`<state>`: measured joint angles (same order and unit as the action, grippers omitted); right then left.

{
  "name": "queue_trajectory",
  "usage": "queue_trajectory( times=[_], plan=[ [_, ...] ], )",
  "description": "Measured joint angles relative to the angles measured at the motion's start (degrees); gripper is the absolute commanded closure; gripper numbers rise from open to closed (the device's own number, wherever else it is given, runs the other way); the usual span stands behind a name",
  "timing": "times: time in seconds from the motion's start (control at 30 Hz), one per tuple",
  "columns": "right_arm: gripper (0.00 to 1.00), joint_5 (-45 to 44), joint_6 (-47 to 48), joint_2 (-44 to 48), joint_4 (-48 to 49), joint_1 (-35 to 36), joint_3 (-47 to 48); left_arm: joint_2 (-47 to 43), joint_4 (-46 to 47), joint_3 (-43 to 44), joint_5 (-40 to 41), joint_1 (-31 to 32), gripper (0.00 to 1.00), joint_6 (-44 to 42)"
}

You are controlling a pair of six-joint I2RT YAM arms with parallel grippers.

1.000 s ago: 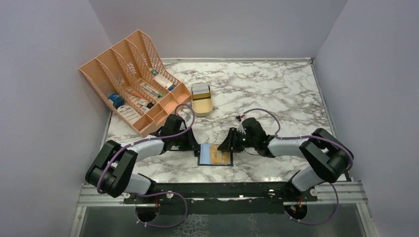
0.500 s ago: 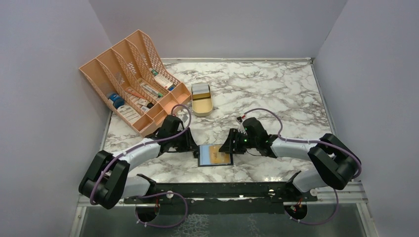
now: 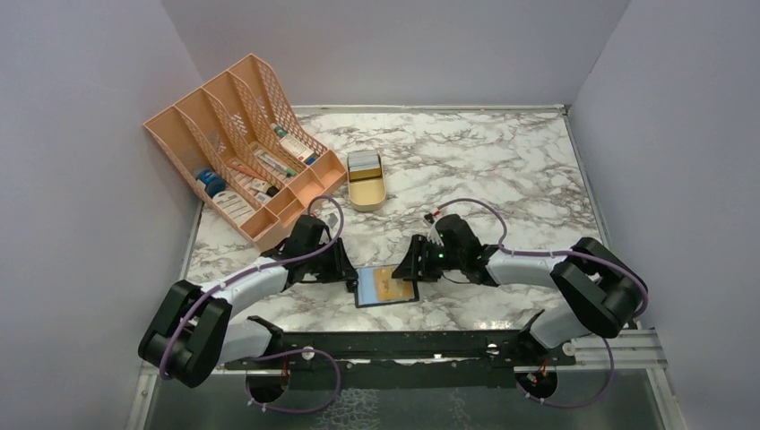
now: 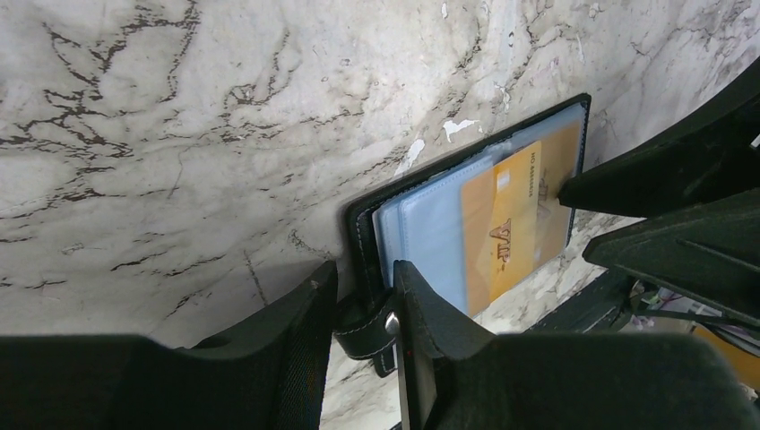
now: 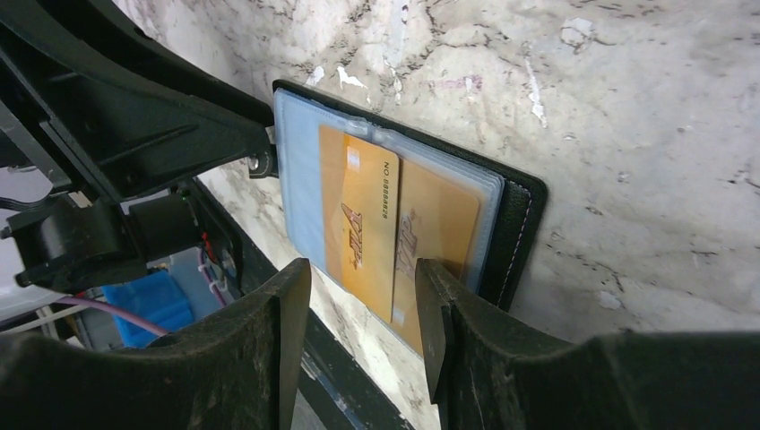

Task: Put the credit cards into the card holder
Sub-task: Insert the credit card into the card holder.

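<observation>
The card holder (image 3: 365,288) lies open on the marble table (image 3: 502,170) close to the arm bases, between the two wrists. I read the left gripper (image 4: 363,273) as closed to a narrow gap on the holder's snap strap. The right gripper (image 5: 363,266) stands partly open and grips nothing. Its fingers straddle the gold credit card (image 5: 394,233), which sits part-way under a clear sleeve, and one fingertip is just short of the card's edge. Farther back a tan oval tin (image 3: 367,190) holds a stack of pale cards (image 3: 364,160). A peach mesh file organiser (image 3: 235,134) stands at the far left.
</observation>
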<state>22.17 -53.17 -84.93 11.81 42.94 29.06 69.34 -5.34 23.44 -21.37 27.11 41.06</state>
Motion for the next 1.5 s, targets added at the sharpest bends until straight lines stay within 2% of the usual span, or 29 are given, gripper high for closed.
queue_trajectory(
  times=[0.2,0.73,1.07,1.2,1.5],
  plan=[
    [0.52,0.3,-0.7,-1.8,0.2,1.2,1.5,0.3,1.4,-0.5,-0.2,0.0,0.69,1.1],
    [0.52,-5.0,-1.4,-5.6,-4.6,6.2,7.3,0.6,7.7,-3.6,-1.1,0.0,0.81,4.8],
    [0.53,-2.8,-4.3,-9.1,1.1,7.5,7.3,0.2,9.8,-5.0,-1.5,0.0,0.86,6.9],
    [0.63,-1.9,-4.4,-9.7,2.2,7.5,7.3,0.0,10.4,-5.5,-1.4,-0.2,0.87,7.2],
    [0.73,-1.9,-3.4,-9.9,2.9,7.8,6.8,1.1,12.9,-5.9,-1.4,-0.1,0.88,8.2]
  ],
)
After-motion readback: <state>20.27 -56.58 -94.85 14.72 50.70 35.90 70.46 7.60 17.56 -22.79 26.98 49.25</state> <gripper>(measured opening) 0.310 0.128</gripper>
